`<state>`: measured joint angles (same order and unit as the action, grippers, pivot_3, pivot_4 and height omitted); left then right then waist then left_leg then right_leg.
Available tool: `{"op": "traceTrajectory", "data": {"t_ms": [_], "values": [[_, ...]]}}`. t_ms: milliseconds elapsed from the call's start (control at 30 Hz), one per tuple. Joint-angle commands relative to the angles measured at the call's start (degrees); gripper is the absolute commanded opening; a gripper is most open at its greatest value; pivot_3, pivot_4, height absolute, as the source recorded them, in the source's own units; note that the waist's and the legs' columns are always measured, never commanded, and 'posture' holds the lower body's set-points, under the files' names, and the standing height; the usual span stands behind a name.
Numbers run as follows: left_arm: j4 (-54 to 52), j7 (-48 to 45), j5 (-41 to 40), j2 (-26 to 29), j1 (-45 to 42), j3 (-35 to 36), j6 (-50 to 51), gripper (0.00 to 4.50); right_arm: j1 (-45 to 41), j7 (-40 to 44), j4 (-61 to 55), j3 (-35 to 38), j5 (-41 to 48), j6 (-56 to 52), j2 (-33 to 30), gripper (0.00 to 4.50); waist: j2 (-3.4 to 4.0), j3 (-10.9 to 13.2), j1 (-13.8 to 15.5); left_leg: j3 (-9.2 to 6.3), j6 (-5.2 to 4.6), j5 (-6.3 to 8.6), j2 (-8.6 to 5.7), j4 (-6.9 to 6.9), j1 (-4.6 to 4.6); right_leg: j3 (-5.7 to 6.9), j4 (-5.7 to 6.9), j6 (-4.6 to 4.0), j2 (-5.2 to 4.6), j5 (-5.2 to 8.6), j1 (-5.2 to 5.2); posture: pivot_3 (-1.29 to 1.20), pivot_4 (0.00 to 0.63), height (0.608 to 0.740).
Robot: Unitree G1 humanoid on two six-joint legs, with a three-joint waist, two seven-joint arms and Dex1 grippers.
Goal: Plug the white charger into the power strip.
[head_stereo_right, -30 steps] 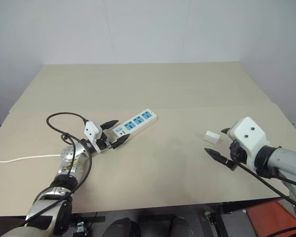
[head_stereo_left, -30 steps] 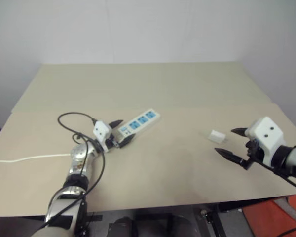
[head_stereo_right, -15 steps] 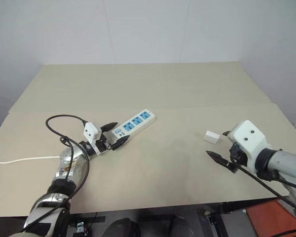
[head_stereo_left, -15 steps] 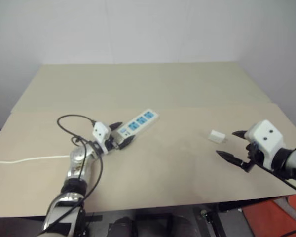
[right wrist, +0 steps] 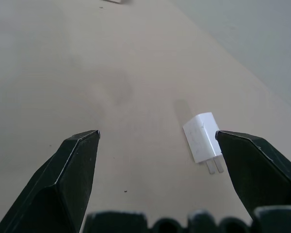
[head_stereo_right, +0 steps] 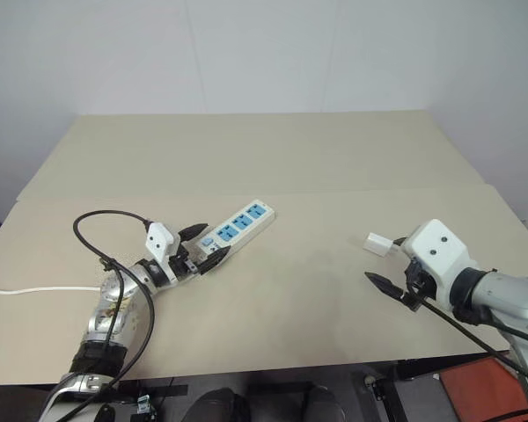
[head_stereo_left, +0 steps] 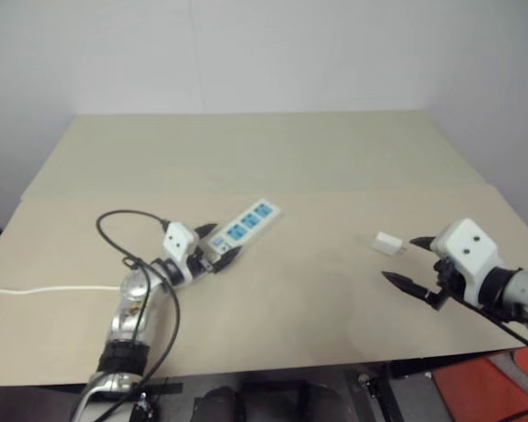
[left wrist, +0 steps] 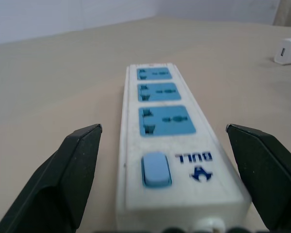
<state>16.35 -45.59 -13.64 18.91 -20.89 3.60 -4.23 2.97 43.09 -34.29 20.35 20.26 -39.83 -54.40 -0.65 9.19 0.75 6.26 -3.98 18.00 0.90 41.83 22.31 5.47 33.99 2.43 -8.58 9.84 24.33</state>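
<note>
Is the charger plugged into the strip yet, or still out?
Out. The white charger lies flat on the table, prongs bare, far from the power strip, whose three sockets are empty.

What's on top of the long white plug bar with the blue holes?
Nothing is plugged into the long flat white plastic power strip: its three blue sockets and pale blue switch are bare. Its underside, against the beige table, is hidden.
</note>
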Motion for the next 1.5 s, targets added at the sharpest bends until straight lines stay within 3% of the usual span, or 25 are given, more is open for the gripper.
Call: {"op": "traceTrajectory", "data": {"t_ms": [33, 467, 1500], "values": [[-4.1, 1.5, -1.5, 0.4, -1.3, 0.7, 2.3, 4.47, -0.2, -0.3, -0.7, 0.7, -0.7, 1.7, 0.1, 4.50, 0.00, 0.0, 0.0, 0.00, 0.01, 0.00, 0.00, 0.00, 0.00, 0.00, 0.00, 0.00, 0.00, 0.00, 0.00, 0.00, 0.150, 0.740], [-17.1, 5.3, -4.9, 0.3, 5.5, -0.1, 14.3, 4.47, 0.8, 0.0, -0.7, 0.8, -1.0, 2.0, 0.4, 4.50, 0.00, 0.0, -0.1, 0.02, 0.07, -0.04, 0.00, 0.00, -0.04, -0.02, 0.01, 0.02, 0.01, 0.01, -0.01, 0.00, 0.150, 0.740], [-10.3, 7.5, -1.3, -1.1, 6.6, -2.6, 7.6, 4.47, 0.3, 2.6, -3.4, 1.4, 0.6, 1.1, -0.4, 4.50, 0.01, 0.0, 0.1, 0.01, 0.05, -0.03, 0.00, 0.00, -0.04, -0.03, 0.00, -0.01, 0.00, 0.02, -0.01, 0.00, 0.150, 0.740]]}}
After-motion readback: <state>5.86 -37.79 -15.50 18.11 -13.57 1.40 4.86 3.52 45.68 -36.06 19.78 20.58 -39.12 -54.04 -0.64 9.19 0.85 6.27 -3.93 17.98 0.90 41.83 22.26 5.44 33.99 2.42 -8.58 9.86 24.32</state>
